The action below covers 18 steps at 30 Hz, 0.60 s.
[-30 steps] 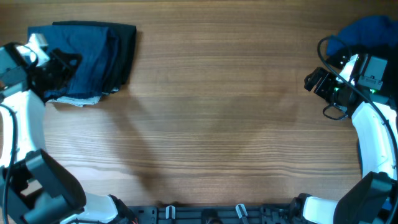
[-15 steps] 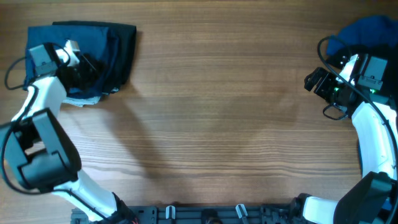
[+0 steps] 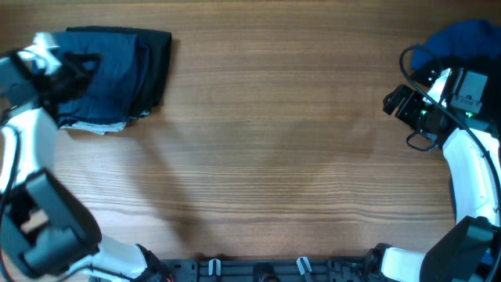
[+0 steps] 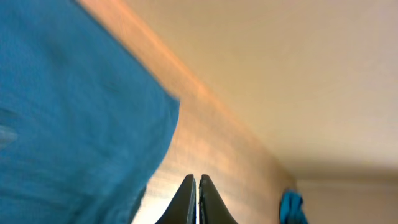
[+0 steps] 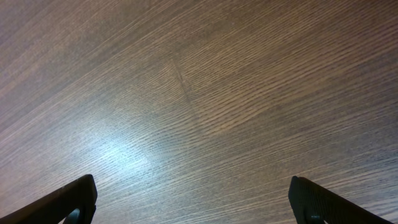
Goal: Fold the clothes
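The clothes lie as a folded pile (image 3: 121, 74) at the table's far left corner: dark navy on top, a black layer along its right side, a pale edge showing underneath. My left gripper (image 3: 88, 63) hovers at the pile's left part, shut with nothing between its fingers. In the left wrist view the shut gripper (image 4: 198, 200) points over bare wood, with the blue fabric (image 4: 68, 124) filling the left. A royal blue garment (image 3: 462, 39) is bunched at the far right corner, behind my right arm. My right gripper (image 3: 389, 102) stands open over bare table, seen wide and empty (image 5: 199, 205).
The wooden table (image 3: 274, 157) stretches between the two arms. The royal blue garment (image 4: 291, 208) shows small and far off in the left wrist view. The arm bases sit along the front edge.
The left arm swung right over the pile half a second ago and has come back to the pile's left edge, still shut. The right arm has not moved.
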Available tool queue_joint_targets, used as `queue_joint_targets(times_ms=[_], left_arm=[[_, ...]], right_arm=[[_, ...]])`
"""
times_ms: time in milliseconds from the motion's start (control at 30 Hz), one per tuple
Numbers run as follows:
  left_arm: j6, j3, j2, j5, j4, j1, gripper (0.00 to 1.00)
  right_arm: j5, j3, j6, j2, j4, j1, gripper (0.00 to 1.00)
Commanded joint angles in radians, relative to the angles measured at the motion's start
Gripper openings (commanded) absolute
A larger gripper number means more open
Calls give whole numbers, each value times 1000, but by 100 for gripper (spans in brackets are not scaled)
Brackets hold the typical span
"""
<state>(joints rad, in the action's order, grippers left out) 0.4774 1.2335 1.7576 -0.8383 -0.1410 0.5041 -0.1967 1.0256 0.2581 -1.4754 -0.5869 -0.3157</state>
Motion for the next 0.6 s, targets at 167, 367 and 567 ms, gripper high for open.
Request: queue_joint_targets(times_ms=[167, 367, 567], left_arm=[[35, 6, -28, 203, -186, 231, 4], [56, -24, 52, 392, -235, 240, 4], [58, -23, 87, 455, -235, 240, 4]], right_arm=[[21, 6, 6, -7, 2, 2, 100], [21, 6, 6, -7, 2, 2, 100], [21, 6, 6, -7, 2, 2, 100]])
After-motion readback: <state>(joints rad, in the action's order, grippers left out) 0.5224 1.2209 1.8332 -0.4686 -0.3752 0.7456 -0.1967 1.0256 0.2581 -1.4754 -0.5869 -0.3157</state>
